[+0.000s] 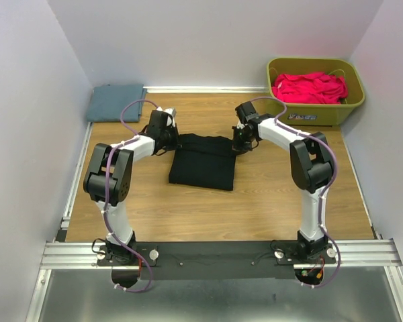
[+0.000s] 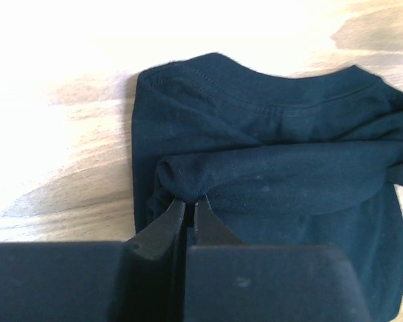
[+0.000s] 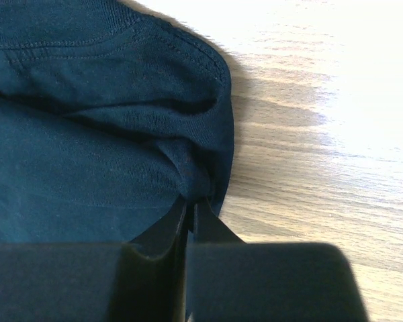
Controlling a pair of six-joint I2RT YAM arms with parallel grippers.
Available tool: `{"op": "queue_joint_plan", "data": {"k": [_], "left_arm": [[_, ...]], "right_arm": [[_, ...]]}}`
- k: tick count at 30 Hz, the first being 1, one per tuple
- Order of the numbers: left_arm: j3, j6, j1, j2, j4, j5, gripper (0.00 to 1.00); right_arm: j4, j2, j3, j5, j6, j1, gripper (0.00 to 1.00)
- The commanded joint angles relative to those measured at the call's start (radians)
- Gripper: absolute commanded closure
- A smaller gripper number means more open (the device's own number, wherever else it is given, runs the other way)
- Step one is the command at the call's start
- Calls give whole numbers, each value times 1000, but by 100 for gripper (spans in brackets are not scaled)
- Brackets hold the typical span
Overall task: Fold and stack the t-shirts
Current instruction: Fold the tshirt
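Observation:
A dark navy t-shirt (image 1: 203,161) lies partly folded in the middle of the wooden table. My left gripper (image 1: 170,142) is shut on a fold of its far left corner; in the left wrist view the fabric (image 2: 269,174) bunches up from my closed jaws (image 2: 189,201). My right gripper (image 1: 239,143) is shut on the far right corner; in the right wrist view the cloth (image 3: 87,134) is pinched at the jaw tips (image 3: 190,202). A folded blue-grey shirt (image 1: 115,102) lies at the far left corner. Red shirts (image 1: 309,87) fill an olive bin.
The olive-green bin (image 1: 352,94) stands at the far right corner against the wall. White walls close in the left, back and right. The aluminium rail (image 1: 215,253) with both arm bases runs along the near edge.

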Motion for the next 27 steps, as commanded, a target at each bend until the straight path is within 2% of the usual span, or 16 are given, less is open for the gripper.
{"op": "queue_joint_plan", "data": {"k": [1,2,3,4,5,6,7,8,11,12,15,16,17,21,24,27], "left_arm": [[-27,2,12,-14,25,-21,85],[-30,-2,10,-33,25,-28,83],[-30,-7,10,-51,25,-50,75],[-29,-9,10,-73,25,-62,70],[-27,-10,10,-117,25,-73,58],[-27,-10,10,-140,23,-80,50],[-24,-12,10,-163,20,-97,43],[-26,-12,9,-210,12,-102,40],[-36,-19,0,-301,-14,-122,39],[-42,-19,-11,-323,-26,-128,39],[-117,-36,-85,-393,-22,-136,39],[-131,-41,-85,-402,-17,-133,41],[-156,-51,-115,-401,-8,-128,46],[-170,-44,-155,-331,12,-99,65],[-142,-29,-155,-239,18,-108,71],[-48,-6,-154,-140,6,-134,74]], "right_arm": [[14,-41,-32,91,-5,-13,86],[16,-56,-29,94,-8,-13,83],[16,-90,-14,103,-21,-13,74],[17,-107,-4,104,-27,-13,70],[17,-122,5,108,-33,-13,65],[20,-144,11,108,-38,-13,57],[23,-162,17,103,-56,-13,53],[43,-200,19,80,-64,-11,49],[85,-262,-18,-6,-108,-10,48],[117,-273,-33,-79,-126,-6,48],[190,-297,-107,-191,-165,18,51],[207,-296,-125,-217,-174,24,52],[230,-281,-148,-272,-189,36,55],[295,-242,-188,-388,-202,40,59],[313,-199,-185,-376,-214,40,60],[321,-144,-165,-353,-226,38,62]]}}
